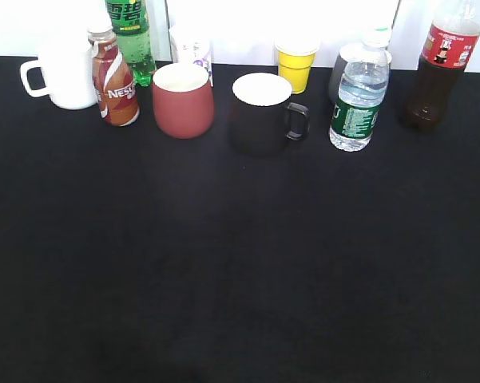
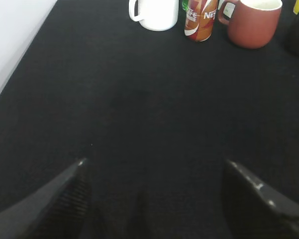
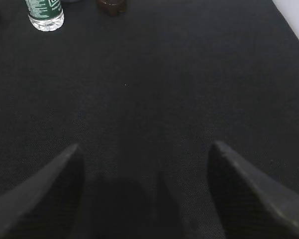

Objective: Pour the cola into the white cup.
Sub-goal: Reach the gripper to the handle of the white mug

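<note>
The cola (image 1: 442, 68) is a tall clear bottle of dark liquid with a red label, upright at the far right back of the black table; only its base (image 3: 111, 6) shows in the right wrist view. The white cup (image 1: 64, 76) stands at the far left back, handle to the left, and shows in the left wrist view (image 2: 156, 14). My left gripper (image 2: 154, 167) is open and empty over bare cloth, well short of the cup. My right gripper (image 3: 145, 149) is open and empty, well short of the cola. Neither gripper shows in the exterior view.
Along the back stand a Nestle bottle (image 1: 114, 80), a green soda bottle (image 1: 132, 36), a red-brown mug (image 1: 183, 100), a paper cup (image 1: 193, 48), a black mug (image 1: 262, 112), a yellow cup (image 1: 295, 62), a grey cup (image 1: 343, 68) and a water bottle (image 1: 358, 100). The black cloth (image 1: 240, 263) spreads in front.
</note>
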Tool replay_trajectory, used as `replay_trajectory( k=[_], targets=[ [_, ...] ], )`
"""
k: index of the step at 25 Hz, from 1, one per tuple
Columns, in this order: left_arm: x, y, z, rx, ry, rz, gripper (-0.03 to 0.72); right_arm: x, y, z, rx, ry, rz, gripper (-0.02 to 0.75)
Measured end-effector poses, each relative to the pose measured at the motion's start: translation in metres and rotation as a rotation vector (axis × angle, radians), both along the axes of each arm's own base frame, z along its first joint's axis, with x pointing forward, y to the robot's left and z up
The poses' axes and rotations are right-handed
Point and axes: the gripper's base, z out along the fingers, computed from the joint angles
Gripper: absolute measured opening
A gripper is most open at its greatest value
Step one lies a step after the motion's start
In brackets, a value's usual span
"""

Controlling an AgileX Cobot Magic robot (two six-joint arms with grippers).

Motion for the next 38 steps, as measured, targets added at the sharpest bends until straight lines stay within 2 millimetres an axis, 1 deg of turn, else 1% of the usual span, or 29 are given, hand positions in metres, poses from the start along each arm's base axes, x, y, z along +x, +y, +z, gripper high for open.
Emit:
replay_trajectory(
  k=[6,7,8,10,11,12,13,14,15,18,19,20,22,25,27,30,32,34,36,38],
  targets=[
    [0.0,0.0,0.0,0.0,0.0,0.0,0.609,0.0,0.0,0.0,0.0,0.0,0.0,0.586],
    [0.0,0.0,0.0,0.0,-0.002,0.0,0.599,0.0,0.0,0.0,0.0,0.0,0.0,0.586],
    [0.0,0.0,0.006,-0.002,-0.046,0.001,0.585,0.0,0.0,0.0,0.0,0.0,0.0,0.586],
    [0.003,0.001,0.032,-0.01,-0.308,0.008,0.575,0.0,0.0,0.0,0.0,0.0,0.0,0.586],
    [0.007,0.001,0.046,-0.002,-0.443,0.016,0.575,0.0,0.0,0.0,0.0,0.0,0.0,0.585],
    [0.017,0.003,0.054,0.029,-0.513,0.028,0.575,0.0,0.0,0.0,0.0,0.0,0.0,0.585],
    [0.034,0.002,0.059,0.044,-0.554,0.028,0.575,0.0,0.0,0.0,0.0,0.0,0.0,0.585],
    [0.056,0.001,0.058,0.048,-0.551,0.022,0.571,0.0,0.0,0.0,0.0,0.0,0.0,0.585],
    [0.08,-0.001,0.055,0.045,-0.558,0.015,0.56,0.0,0.0,0.0,0.0,0.0,0.0,0.585],
    [0.151,-0.005,0.04,0.048,-0.528,-0.006,0.492,0.0,0.0,0.0,0.001,0.0,0.0,0.586],
    [0.177,-0.007,0.028,0.046,-0.493,-0.012,0.476,0.0,0.0,0.0,0.0,0.0,0.0,0.586],
    [0.202,-0.008,0.01,0.044,-0.452,-0.019,0.467,0.0,0.0,0.0,0.0,0.0,0.0,0.586],
    [0.238,-0.01,-0.021,0.036,-0.426,-0.027,0.452,0.0,0.0,0.0,0.0,0.0,0.0,0.586],
    [0.279,-0.012,-0.077,0.022,-0.331,-0.023,0.412,0.0,0.0,0.0,0.0,0.0,0.0,0.585],
    [0.308,-0.008,-0.097,-0.004,-0.308,0.04,0.411,0.0,0.0,0.0,0.0,0.0,0.0,0.585],
    [0.356,0.008,-0.127,-0.001,-0.275,0.099,0.396,0.0,0.0,0.0,0.001,0.0,0.0,0.585],
    [0.379,0.009,-0.14,-0.023,-0.265,0.104,0.365,0.0,0.0,0.0,0.0,0.0,0.0,0.585],
    [0.396,0.007,-0.149,-0.018,-0.266,0.071,0.359,0.0,0.0,0.0,0.0,0.0,0.0,0.585],
    [0.413,0.007,-0.152,-0.029,-0.272,0.072,0.359,0.0,0.0,0.0,0.0,0.0,0.0,0.585],
    [0.433,0.007,-0.152,-0.03,-0.271,0.073,0.358,0.0,0.0,0.0,0.0,0.0,0.0,0.585]
  ],
)
